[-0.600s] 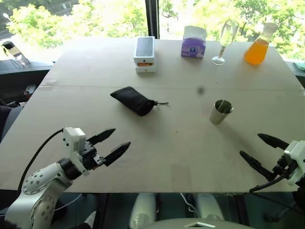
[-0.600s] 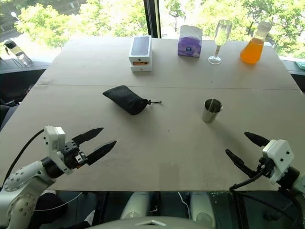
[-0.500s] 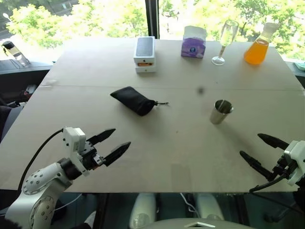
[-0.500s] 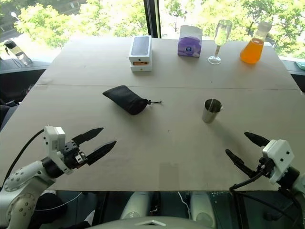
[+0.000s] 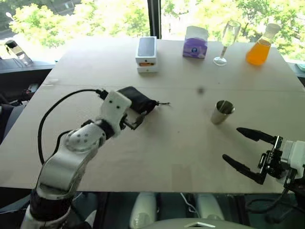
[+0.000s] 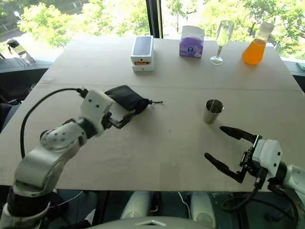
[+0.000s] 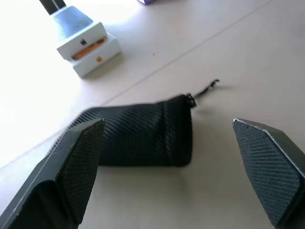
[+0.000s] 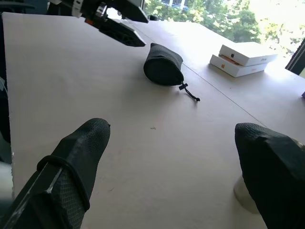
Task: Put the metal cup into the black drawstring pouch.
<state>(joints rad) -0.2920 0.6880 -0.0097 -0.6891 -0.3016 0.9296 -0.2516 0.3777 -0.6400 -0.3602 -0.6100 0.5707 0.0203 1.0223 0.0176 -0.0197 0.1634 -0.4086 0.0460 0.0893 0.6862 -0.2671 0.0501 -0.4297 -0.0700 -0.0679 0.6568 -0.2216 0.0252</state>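
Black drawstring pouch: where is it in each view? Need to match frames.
Left eye view: black drawstring pouch left of centre, just beyond the left gripper.
Right eye view: same spot, cord pointing toward the metal cup.
Left wrist view: centre, lying between the open fingers.
Right wrist view: upper middle, mouth and cord toward the camera.
Shared landmark: the white phone box, beyond the pouch.

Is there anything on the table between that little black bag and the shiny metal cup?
Nothing: the head views show bare table between the black pouch and the metal cup, apart from the pouch's thin cord.
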